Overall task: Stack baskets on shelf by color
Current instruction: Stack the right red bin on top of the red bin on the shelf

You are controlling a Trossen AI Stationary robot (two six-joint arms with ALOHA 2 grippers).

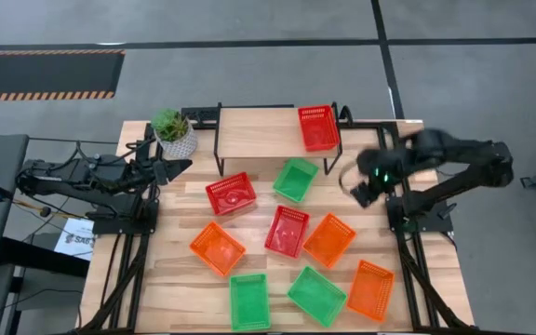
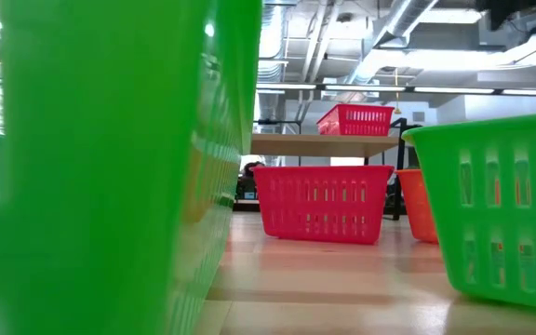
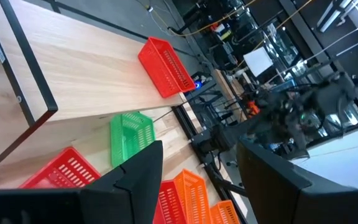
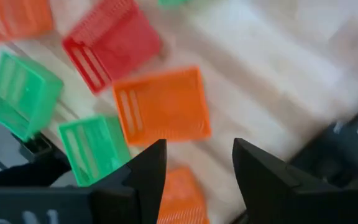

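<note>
- With one red basket (image 1: 318, 127) already sitting on the right end of the shelf (image 1: 257, 131), you have eight baskets loose on the table (image 1: 170, 279): two red, three orange, three green.
- Your right end effector (image 1: 361, 189) hangs over the table's right side, just off the shelf's right legs, its fingers spread and holding nothing.
- Your left end effector (image 1: 177, 168) waits beside the potted plant (image 1: 173, 130) at the back left; its fingers also look parted and empty.
- Going by colour, a red basket seems the sensible next pick; the middle red basket (image 1: 287, 231) lies nearest your right arm.
- Come down over one long rim, straddle the wall, and clench only once a finger is inside.
- Watch the orange basket (image 1: 329, 239) touching it; a skewed approach could drag it along.
</note>
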